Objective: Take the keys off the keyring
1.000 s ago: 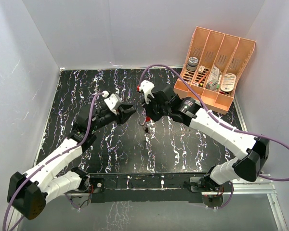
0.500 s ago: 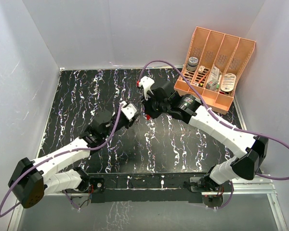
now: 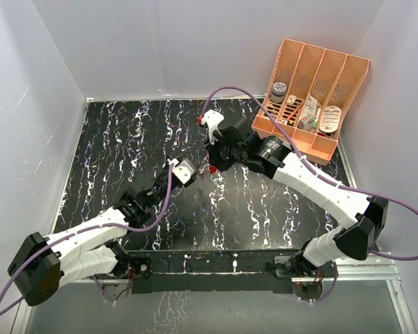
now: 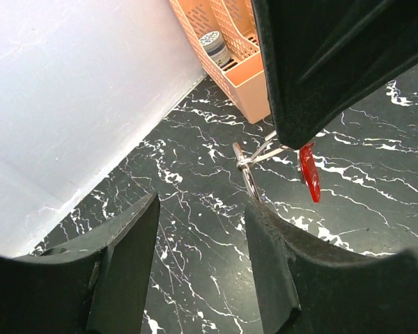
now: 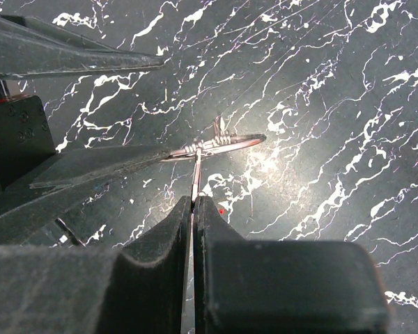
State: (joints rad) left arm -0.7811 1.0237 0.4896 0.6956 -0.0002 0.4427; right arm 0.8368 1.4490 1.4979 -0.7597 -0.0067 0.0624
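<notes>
0 keys (image 5: 195, 177) freed: right gripper (image 5: 194, 200) clamps them, all on keyring (image 4: 249, 175); left gripper (image 4: 202, 240) wide, just under keyring.

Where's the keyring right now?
The keyring hangs at centre in the top view, pinched by the right gripper, the open left gripper just left of it.

The keyring (image 4: 243, 161) in right tool (image 5: 194, 203), before left tool (image 4: 202, 207).

This is looking like a robotics lab test cell. Plain white panels (image 3: 195, 49) are enclosing a black marbled tabletop (image 3: 111, 132), and two robot arms (image 3: 320, 188) trailing purple cables (image 3: 226, 89) are sitting bolted to an aluminium frame (image 3: 401, 306).
</notes>
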